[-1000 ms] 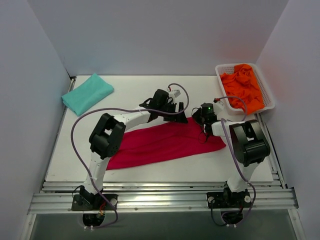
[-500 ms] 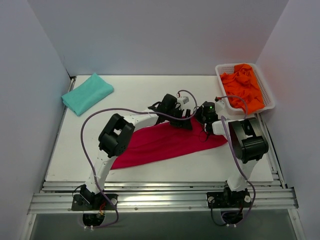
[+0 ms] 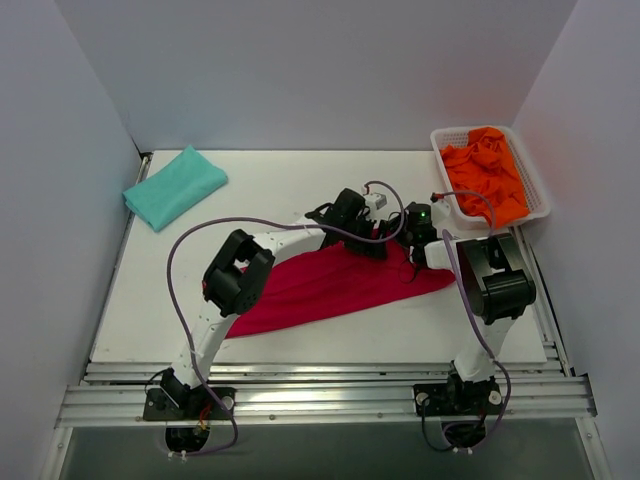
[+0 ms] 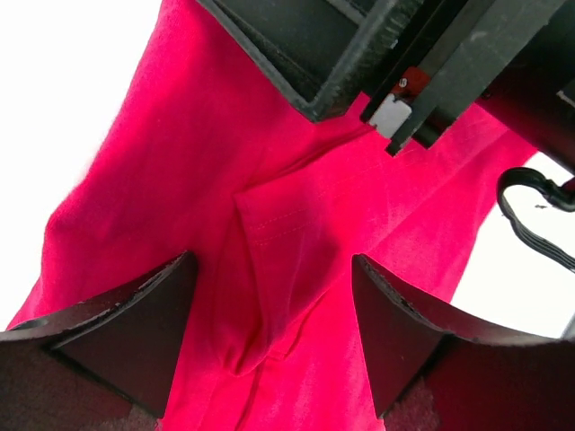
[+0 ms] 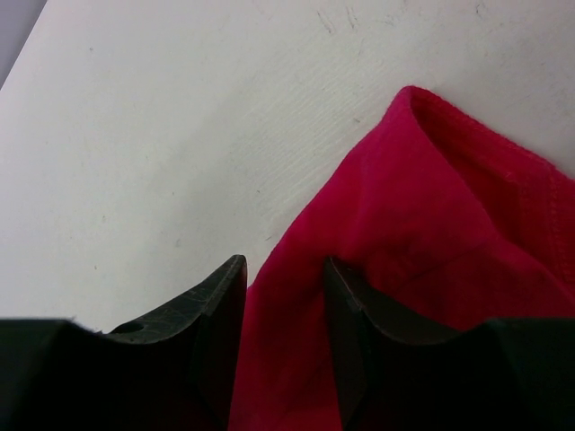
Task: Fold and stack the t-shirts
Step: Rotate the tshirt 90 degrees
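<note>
Progress check: the teal t-shirt (image 3: 175, 186) is folded and parked at the upper left of the top view; the orange t-shirts (image 3: 485, 172) are a crumpled heap in the white basket (image 3: 541, 200) at the upper right, untouched by the look of it; the red t-shirt (image 3: 320, 285) lies as a long slanted band across the middle, not a tidy packet yet; so I'd guess one done, one underway, nothing stacked.

Left gripper (image 4: 269, 346) hangs with its jaws wide apart over a hemmed ridge of red cloth, nothing pinched. Right gripper (image 5: 283, 328) is at the shirt's right tip, jaws close together with the red edge in the gap; can't tell if it actually bites.

Hard to see: both wrists cover the red shirt's upper right edge from above; no way to count the orange ones; black hardware (image 4: 359, 45) blocks the top of the left wrist view.
</note>
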Robot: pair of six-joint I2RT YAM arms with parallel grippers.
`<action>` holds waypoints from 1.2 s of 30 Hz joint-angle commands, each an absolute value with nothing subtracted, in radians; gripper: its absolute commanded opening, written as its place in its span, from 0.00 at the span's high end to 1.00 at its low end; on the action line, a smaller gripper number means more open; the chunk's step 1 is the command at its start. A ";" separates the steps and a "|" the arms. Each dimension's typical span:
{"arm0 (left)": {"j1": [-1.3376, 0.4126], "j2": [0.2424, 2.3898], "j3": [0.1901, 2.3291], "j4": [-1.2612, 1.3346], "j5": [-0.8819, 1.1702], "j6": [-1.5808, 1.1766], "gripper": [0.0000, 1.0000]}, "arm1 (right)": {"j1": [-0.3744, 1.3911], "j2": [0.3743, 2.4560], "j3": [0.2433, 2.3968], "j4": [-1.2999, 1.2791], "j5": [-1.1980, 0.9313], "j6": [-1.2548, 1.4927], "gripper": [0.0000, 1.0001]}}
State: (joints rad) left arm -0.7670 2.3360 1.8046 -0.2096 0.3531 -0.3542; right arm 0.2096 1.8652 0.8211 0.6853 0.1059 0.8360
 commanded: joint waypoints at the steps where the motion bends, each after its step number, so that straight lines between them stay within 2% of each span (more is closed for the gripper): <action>1: -0.781 2.272 1.841 -0.285 0.224 -0.302 0.21 | 0.207 1.914 0.827 0.597 0.089 0.827 0.64; 7: -0.804 2.227 1.807 -0.308 0.100 -0.288 0.24 | 0.207 1.922 0.831 0.597 0.083 0.827 0.64; 13: -0.848 2.195 1.767 -0.321 -0.026 -0.269 0.35 | 0.209 1.931 0.838 0.598 0.081 0.827 0.66; 30: -0.882 2.211 1.741 -0.262 -0.031 -0.265 0.45 | 0.210 1.960 0.838 0.612 0.061 0.827 0.68; 33: -0.888 2.197 1.732 -0.258 -0.049 -0.262 0.49 | 0.210 1.965 0.839 0.615 0.058 0.825 0.68; 36: -0.891 2.192 1.729 -0.253 -0.060 -0.259 0.63 | 0.212 1.968 0.841 0.617 0.057 0.825 0.69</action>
State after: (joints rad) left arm -0.8833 2.2513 1.7336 -0.2913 -0.0380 -0.2745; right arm 0.2089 1.9144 0.8528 0.7334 0.0780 0.8360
